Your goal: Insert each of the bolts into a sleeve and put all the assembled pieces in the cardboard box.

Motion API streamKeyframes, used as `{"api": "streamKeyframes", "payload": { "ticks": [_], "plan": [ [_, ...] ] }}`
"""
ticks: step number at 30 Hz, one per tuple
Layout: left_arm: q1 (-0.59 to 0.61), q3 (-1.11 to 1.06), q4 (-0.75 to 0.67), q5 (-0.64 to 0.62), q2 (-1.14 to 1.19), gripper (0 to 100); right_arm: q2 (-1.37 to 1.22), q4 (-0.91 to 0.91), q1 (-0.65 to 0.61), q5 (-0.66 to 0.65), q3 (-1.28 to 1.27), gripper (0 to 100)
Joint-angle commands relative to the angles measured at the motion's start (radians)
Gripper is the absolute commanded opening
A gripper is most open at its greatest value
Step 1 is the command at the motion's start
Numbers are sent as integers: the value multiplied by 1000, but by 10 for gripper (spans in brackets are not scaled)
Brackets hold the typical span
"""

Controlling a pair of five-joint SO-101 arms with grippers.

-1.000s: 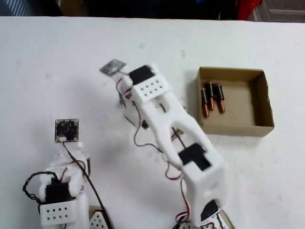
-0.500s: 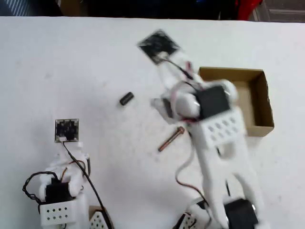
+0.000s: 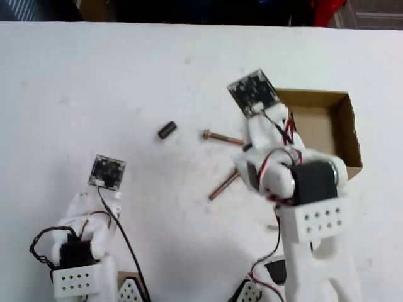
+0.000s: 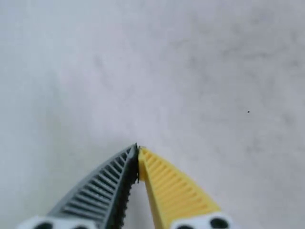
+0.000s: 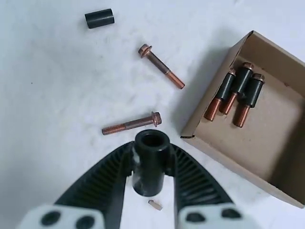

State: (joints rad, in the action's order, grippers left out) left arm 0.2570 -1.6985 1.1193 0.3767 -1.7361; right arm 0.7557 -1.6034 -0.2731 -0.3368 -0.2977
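The white table [image 3: 94, 69] lies open beyond and left of the loose black sleeve [image 3: 166, 130]. This sleeve, a copper bolt [image 3: 222, 138] near it and a second bolt [image 3: 223, 185] nearer the arms lie apart, with gaps between. The right arm [image 3: 312, 220] hangs over the left part of the cardboard box [image 3: 315, 94]. Inside, three assembled pieces [image 5: 240, 88] lie by the wall nearest the bolts.

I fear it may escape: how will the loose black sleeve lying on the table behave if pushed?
The loose sleeve lies on its side, a short round cylinder, so it would probably roll. It looks rigid and smooth, so it may slip unless gripped squarely.
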Motion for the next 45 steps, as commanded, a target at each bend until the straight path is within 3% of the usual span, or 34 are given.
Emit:
{"api": "streamKeyframes", "payload": {
  "ticks": [1,14,24,32,38,45],
  "plan": [
    [8,12,-68,43,-10,21,102,25,4,-11,-63,17],
    [-74,341,124,126,-4,20,461,25,7,-11,-298,17],
    [-124,532,215,126,12,20,661,165,5,-6,-519,17],
    [-139,730,216,124,367,20,789,325,5,-2,-687,17],
    [-277,819,215,118,611,21,869,483,5,0,-827,17],
    [-450,911,212,28,829,21,998,501,50,89,-888,17]
  ]
}}
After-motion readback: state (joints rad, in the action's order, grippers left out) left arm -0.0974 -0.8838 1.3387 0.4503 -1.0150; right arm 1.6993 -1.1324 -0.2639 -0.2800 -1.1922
